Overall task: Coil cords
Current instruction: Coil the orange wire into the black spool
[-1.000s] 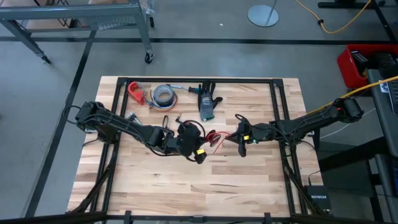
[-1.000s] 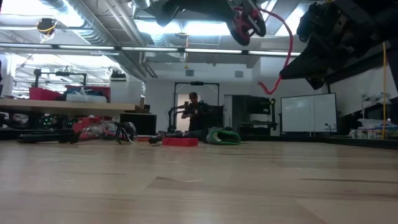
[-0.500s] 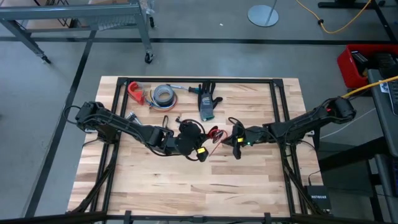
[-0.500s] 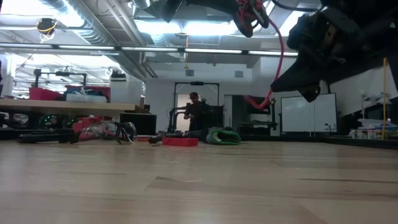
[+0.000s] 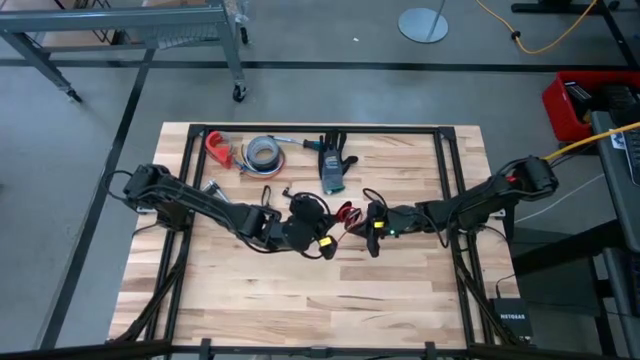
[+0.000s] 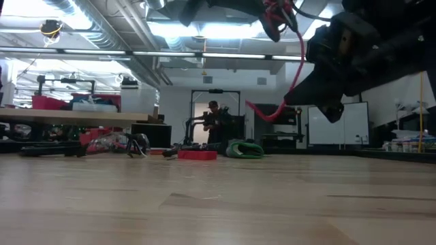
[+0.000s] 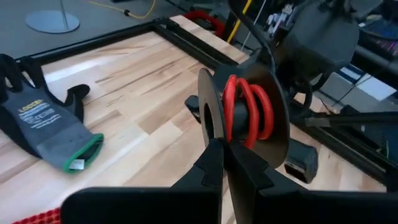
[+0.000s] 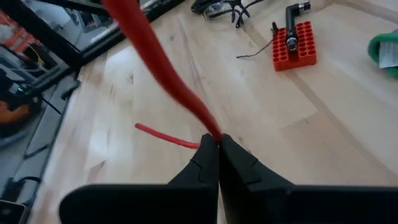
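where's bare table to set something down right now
The whole near half of the table, below both arms, is bare wood, as are its outer edges beside each arm. The far edge is crowded: red clamp, tape roll, glove. At the centre the left gripper and right gripper hold the red cord.

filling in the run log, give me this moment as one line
task: coil cords | left gripper: shut on spool with red cord coiled on it | right gripper: shut on red cord, both raised above table

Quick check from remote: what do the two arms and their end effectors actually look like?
Both arms are dark, jointed and slim, with black cables looped along them. The left end effector and right end effector each carry a small yellow mark. Their fingers are matte black, tapering wedges.
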Controlling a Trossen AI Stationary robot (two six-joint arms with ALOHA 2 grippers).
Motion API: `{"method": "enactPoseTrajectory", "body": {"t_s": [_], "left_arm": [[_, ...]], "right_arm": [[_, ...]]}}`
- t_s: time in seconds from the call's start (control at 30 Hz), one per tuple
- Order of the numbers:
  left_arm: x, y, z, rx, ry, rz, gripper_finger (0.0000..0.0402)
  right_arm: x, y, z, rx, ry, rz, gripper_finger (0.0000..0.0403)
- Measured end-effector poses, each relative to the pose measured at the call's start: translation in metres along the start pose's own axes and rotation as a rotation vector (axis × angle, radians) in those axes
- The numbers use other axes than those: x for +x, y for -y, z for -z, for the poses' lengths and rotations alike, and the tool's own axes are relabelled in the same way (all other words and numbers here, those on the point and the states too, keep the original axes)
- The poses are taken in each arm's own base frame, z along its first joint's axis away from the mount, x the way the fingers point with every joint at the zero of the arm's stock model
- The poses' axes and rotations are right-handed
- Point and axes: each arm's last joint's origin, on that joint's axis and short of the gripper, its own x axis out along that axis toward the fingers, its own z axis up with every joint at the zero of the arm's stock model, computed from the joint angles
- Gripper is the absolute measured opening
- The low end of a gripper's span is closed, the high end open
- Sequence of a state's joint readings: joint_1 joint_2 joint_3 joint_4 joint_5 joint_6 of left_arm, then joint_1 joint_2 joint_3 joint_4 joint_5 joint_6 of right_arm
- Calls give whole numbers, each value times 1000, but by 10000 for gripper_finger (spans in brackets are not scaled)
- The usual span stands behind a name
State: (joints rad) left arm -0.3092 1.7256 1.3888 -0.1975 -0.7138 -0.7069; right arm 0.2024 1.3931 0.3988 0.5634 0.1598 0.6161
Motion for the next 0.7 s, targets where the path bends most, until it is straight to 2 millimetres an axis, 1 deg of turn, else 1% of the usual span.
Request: {"method": "enactPoseTrajectory", "body": {"t_s": [0.3, 0.5, 0.7], "left_arm": [[22, 9, 17, -28, 65, -12, 0], [27, 11, 19, -54, 88, -2, 0], [27, 10, 19, -45, 120, -46, 0]], "right_arm": [[2, -3, -3, 21, 26, -61, 1], [2, -4, -3, 44, 22, -65, 1], [1, -6, -5, 49, 28, -109, 1]]}}
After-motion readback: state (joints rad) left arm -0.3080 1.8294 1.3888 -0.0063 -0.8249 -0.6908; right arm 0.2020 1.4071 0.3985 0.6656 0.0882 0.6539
